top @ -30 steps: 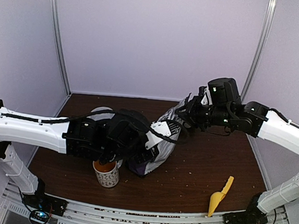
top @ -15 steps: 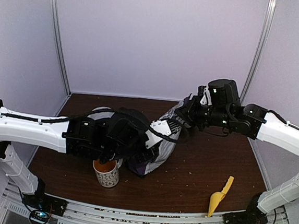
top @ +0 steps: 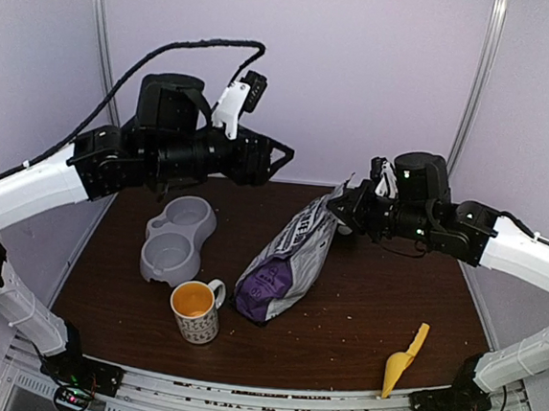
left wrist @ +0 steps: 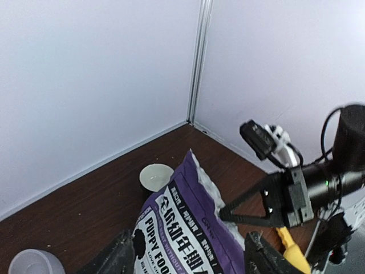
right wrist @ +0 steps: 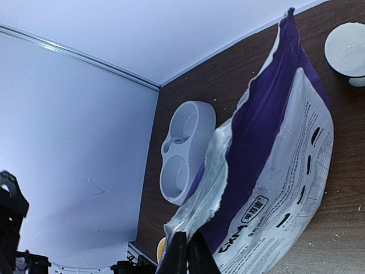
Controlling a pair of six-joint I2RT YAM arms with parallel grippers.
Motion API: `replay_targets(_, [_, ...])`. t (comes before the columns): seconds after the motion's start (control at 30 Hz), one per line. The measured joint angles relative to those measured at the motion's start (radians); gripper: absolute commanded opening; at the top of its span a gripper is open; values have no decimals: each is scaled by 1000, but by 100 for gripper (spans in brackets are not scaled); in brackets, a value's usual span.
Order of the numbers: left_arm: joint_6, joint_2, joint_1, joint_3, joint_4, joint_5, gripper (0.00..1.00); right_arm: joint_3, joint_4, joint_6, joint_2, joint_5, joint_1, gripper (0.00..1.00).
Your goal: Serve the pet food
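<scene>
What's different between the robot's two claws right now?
The left gripper hangs high above the table, while the right gripper sits somewhat lower, at the top of the purple food bag. The left's jaws are open and empty; the right's are shut, pinching the bag's top edge. Both are black two-finger grippers on white arms.

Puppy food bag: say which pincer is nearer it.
Right. The right pincer grips the bag at its torn top edge; the left pincer hangs open, high above it.

Lilac walls (top: 296, 73) (metal corner strips (top: 109, 66)) — dark wood table (top: 361, 319).
</scene>
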Motion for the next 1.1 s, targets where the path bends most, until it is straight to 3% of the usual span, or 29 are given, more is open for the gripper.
replay_targets(0.17, [-138,128,72,190,-80,185,69,-13,5,-17,-11,4,0,0])
replay_targets(0.4, [-222,307,65,272,-174,330,71,-19,7,-33,-17,8,0,0])
replay_targets(0.5, [-241,359,65,288,-212,354,69,-25,8,-43,-23,10,0,0])
replay_targets(0.73, [-264,383,65,322,-266,356,53,-35,7,-49,-37,13,0,0])
replay_targets(1.1, [-266,383,65,328,-301,349,54,-36,7,-53,-38,14,0,0])
